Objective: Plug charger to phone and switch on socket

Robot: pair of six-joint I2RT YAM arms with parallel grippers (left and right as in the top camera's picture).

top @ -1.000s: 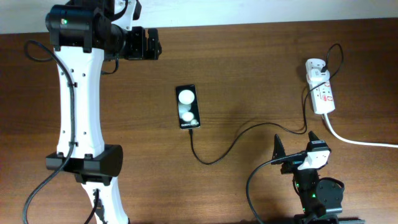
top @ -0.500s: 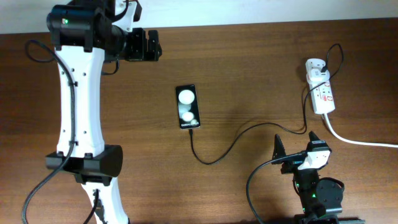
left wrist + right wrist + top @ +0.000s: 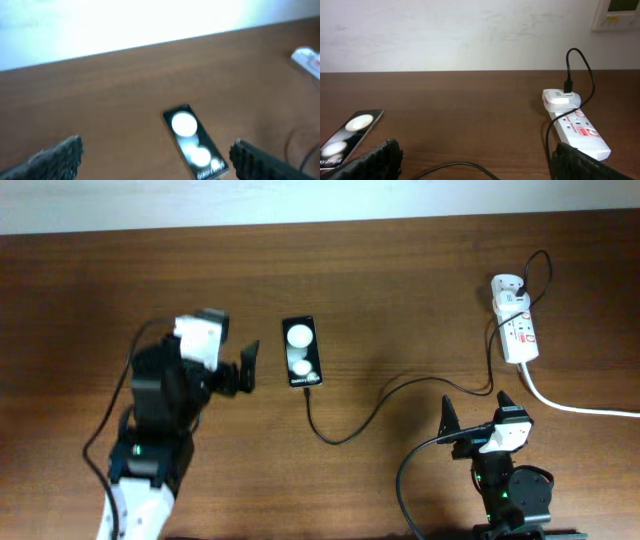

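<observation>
The black phone [image 3: 302, 352] lies flat mid-table, two white spots on its screen. It also shows in the left wrist view [image 3: 195, 142] and the right wrist view [image 3: 350, 132]. The thin black charger cable [image 3: 380, 402] runs from the phone's near end to the white adapter [image 3: 507, 288], which sits in the white socket strip [image 3: 520, 335]. My left gripper [image 3: 245, 368] is open and empty just left of the phone; in its wrist view [image 3: 160, 165] the phone lies between the fingers. My right gripper [image 3: 475, 412] is open and empty at the front right, with the cable [image 3: 465, 167] in front of its fingers [image 3: 477, 170].
The strip's thick white cord [image 3: 580, 408] leaves to the right edge. The strip and adapter show in the right wrist view [image 3: 580, 131]. A white wall borders the table's far edge [image 3: 400, 220].
My left arm has swung from the far left corner down and toward me, and its gripper now sits beside the phone's left edge. The right arm, phone and cable have not moved.
</observation>
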